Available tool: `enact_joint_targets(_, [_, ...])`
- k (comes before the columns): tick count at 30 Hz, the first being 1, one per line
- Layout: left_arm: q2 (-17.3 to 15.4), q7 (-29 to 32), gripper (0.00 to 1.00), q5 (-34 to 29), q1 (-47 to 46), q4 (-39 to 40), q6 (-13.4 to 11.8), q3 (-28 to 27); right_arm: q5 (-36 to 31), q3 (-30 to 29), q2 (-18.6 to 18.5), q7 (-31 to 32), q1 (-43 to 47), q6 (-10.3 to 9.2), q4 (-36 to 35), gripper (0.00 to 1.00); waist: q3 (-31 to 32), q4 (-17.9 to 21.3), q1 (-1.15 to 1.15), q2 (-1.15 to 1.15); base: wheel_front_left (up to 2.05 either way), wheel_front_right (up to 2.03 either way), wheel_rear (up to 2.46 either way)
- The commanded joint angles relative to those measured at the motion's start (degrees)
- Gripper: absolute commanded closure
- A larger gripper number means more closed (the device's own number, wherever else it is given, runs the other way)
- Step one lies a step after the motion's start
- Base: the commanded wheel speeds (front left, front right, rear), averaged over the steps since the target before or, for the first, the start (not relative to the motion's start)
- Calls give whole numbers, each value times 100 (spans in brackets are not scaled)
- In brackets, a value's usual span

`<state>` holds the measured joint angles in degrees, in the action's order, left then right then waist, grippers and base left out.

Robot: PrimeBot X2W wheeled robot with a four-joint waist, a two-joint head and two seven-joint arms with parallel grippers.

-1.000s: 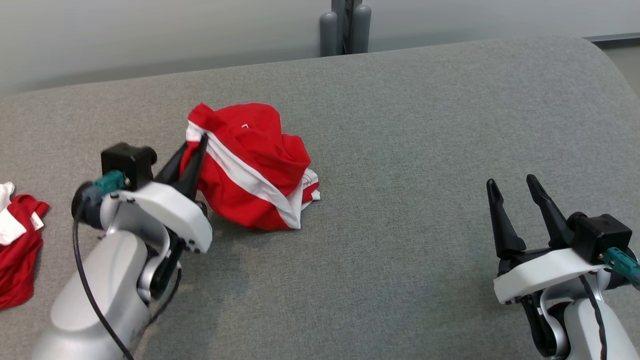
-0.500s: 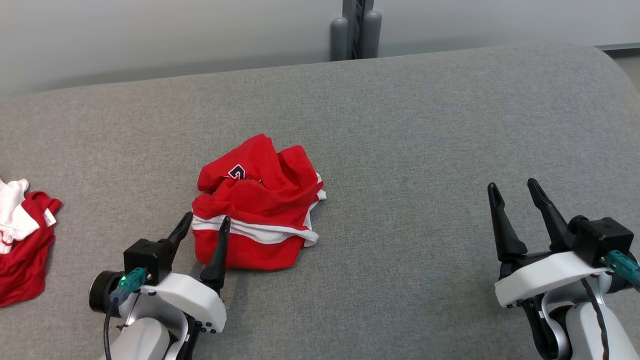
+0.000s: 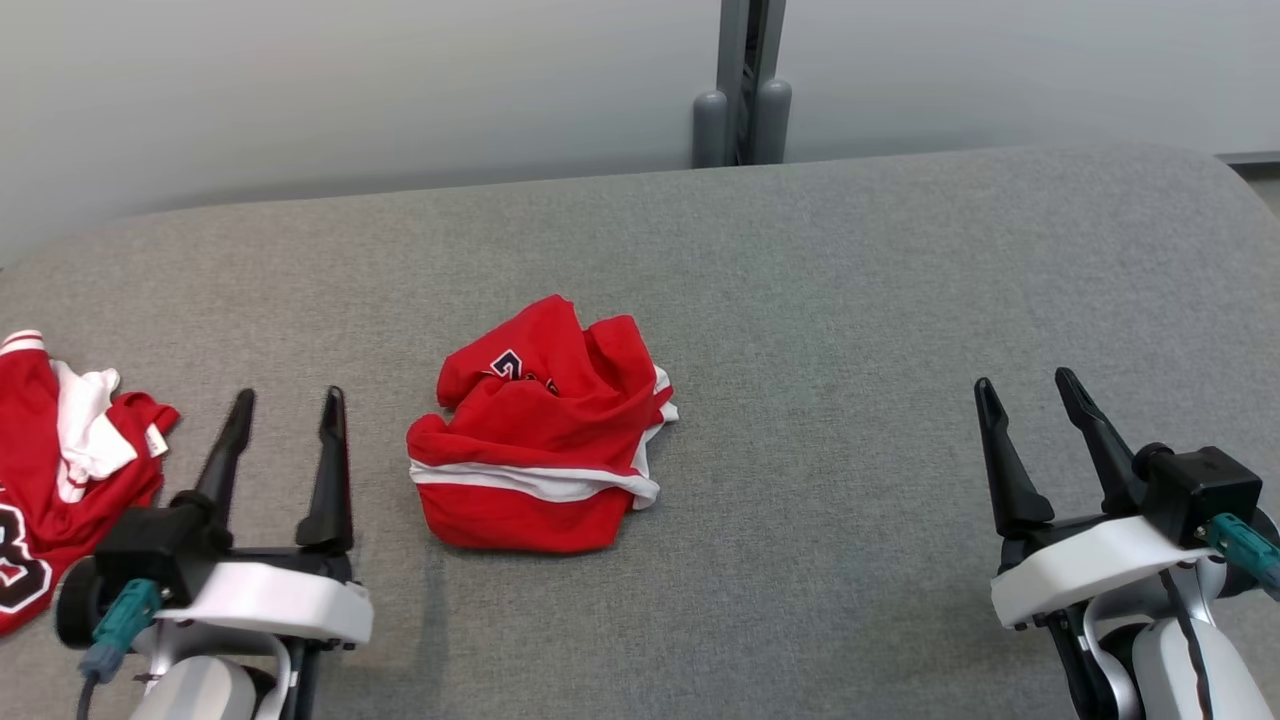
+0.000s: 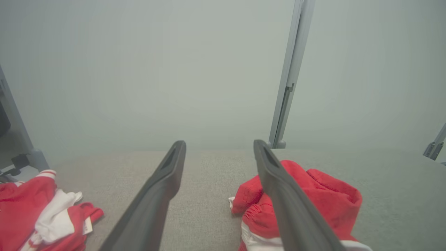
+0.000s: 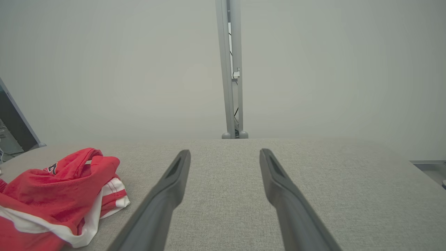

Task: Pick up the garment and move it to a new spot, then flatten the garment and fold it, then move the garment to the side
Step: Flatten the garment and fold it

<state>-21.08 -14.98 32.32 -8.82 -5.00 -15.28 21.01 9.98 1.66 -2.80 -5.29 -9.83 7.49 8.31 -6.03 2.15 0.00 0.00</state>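
One step at most appears done: the garment (image 3: 545, 430) is seen crumpled and unheld, nearer than the grey post (image 3: 742, 90) and slightly to its left; flattening, folding and moving aside are judged left. The left gripper (image 3: 288, 395) and right gripper (image 3: 1024, 380) are spread open, empty, either side of the post. A grey padded surface (image 3: 850, 300) is backed by a pale wall (image 3: 300, 90).

Grey fabric surface (image 3: 850, 260), red garment (image 3: 540, 440) (crumpled), second garment (image 3: 60, 480) leftward

Prob. a lab/test cell: grey fabric-topped bench (image 5: 348, 191), bare pale wall (image 5: 104, 69), metal post (image 5: 230, 69) straight ahead of right gripper (image 5: 224, 153).
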Motion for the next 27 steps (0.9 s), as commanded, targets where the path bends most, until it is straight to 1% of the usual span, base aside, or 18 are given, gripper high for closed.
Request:
enact_joint_targets(1, [-68, -23, 0, -96, 122, 186, -50, -160, -54, -16, -24, 12, 84, 1, -41, 0, 76, -72, 0, 0, 0, 0, 0])
enact_joint_targets(5, [-179, -25, 0, -207, 412, 674, -128, -395, -119, 1, -24, 70, 142, 1, -95, 0, 193, -147, 0, 0, 0, 0, 0])
enact_joint_targets(9, [-311, -25, 0, -208, 671, 897, -110, -470, -169, 2, -23, 121, 209, 1, -121, 0, 272, -191, 0, 0, 0, 0, 0])
enact_joint_targets(18, [-375, 48, 0, -166, 879, 1077, -127, -423, -181, 11, -23, 168, 281, 1, -163, 0, 323, -245, 0, 0, 0, 0, 0])
enact_joint_targets(27, [-384, 45, 0, -108, 802, 1104, -35, -398, -153, 1, -23, 158, 228, 1, -170, 0, 285, -273, 0, 0, 0, 0, 0])
